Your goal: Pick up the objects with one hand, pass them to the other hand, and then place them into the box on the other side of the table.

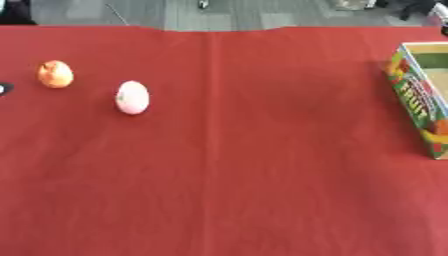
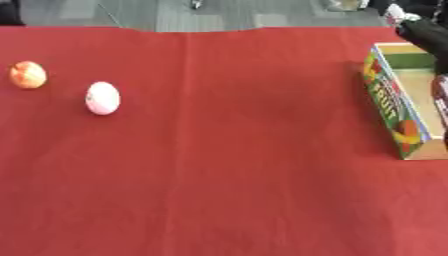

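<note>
Two small things lie apart on the red tablecloth at the far left: an orange round fruit (image 1: 55, 74) and a pale pink egg-shaped thing (image 1: 132, 97) to its right. A colourful cardboard box (image 2: 391, 102) stands open at the right edge. A black arm (image 2: 427, 34) comes in from the upper right corner over the box, and a dark shape that may be my right hand (image 2: 441, 98) shows inside the box at the picture's edge. A small dark bit, perhaps my left hand (image 1: 3, 89), peeks in at the left edge beside the orange fruit.
The red cloth (image 1: 227, 170) covers the whole table, with a crease running down its middle. The table's far edge lies at the top, with grey floor beyond it.
</note>
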You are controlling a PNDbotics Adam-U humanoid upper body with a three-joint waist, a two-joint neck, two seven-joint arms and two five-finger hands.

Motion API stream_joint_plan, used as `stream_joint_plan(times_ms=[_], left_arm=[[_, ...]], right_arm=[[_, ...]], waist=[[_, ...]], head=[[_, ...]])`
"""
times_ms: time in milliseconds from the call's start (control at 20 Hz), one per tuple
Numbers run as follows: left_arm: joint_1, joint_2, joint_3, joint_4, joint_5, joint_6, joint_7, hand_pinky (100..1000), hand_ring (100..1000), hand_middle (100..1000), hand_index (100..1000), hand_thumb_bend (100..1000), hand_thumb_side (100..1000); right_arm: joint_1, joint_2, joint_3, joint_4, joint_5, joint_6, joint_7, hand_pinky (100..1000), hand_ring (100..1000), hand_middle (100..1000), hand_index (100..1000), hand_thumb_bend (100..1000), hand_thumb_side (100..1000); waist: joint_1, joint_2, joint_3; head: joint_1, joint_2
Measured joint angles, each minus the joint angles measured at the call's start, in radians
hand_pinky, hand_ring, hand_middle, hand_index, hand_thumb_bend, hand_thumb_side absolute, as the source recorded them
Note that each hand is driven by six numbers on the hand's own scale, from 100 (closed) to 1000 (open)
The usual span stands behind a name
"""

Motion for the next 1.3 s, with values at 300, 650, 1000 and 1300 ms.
stream_joint_plan(times_ms=[300,650,1000,1300], left_arm=[[-0.073,-0.030,0.030,0.097,0.068,-0.010,-0.102,807,815,756,826,457,160],[-0.101,-0.038,0.053,0.099,0.113,0.030,-0.226,810,819,764,828,467,173],[-0.117,-0.038,0.108,0.063,0.026,0.115,-0.337,805,817,763,823,500,136],[-0.119,-0.041,0.142,0.049,-0.058,0.151,-0.367,804,817,762,817,480,130]], right_arm=[[-0.019,0.007,0.013,-0.001,0.007,0.009,0.009,777,783,699,769,519,287],[-0.026,0.012,0.022,-0.001,0.018,0.015,0.016,777,781,697,769,521,289],[-0.026,0.016,0.025,-0.001,0.022,0.016,0.018,777,781,695,769,523,289],[-0.027,0.023,0.028,-0.001,0.022,0.013,0.023,777,781,694,768,524,290]], waist=[[0.012,0.019,-0.027],[0.022,0.032,-0.044],[0.026,0.044,-0.049],[0.026,0.054,-0.056]], head=[[0.025,-0.016],[0.040,-0.025],[0.057,-0.026],[0.075,-0.035]])
